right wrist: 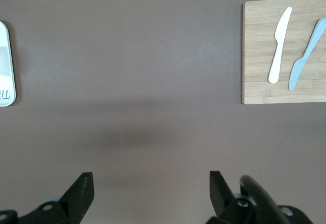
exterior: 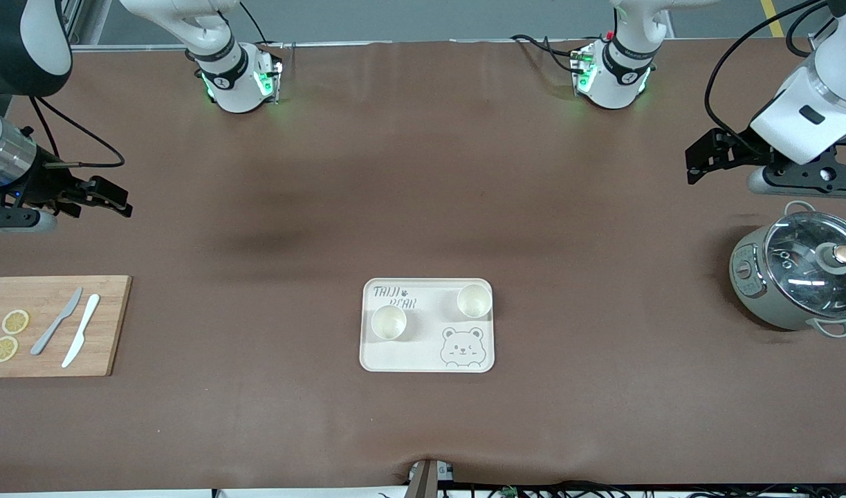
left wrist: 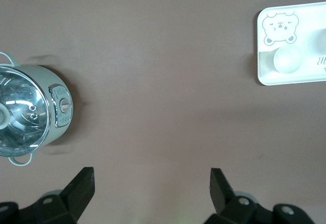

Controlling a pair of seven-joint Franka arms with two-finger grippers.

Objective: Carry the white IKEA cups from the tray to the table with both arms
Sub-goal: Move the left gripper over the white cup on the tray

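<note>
Front view has both white cups sitting upright on the bear-printed tray (exterior: 427,360) in the middle of the table. One cup (exterior: 389,322) is toward the right arm's end of the tray and a bit nearer the camera, the other cup (exterior: 474,300) is toward the left arm's end, just above the printed bear. They stand apart, not touching.

Neither arm is holding anything. The left gripper (left wrist: 151,183) hangs over bare table at the left arm's end, its fingers spread wide with nothing between them; the grey pot with glass lid (exterior: 796,279) sits on the table close by, nearer the camera. The right gripper (right wrist: 151,186) is parked over bare table at the right arm's end, fingers spread wide too and empty.

Nearer the camera from it lies a wooden cutting board (exterior: 108,325) with a grey knife (exterior: 57,321), a white knife (exterior: 81,339) and two lemon slices (exterior: 9,335) on it.
</note>
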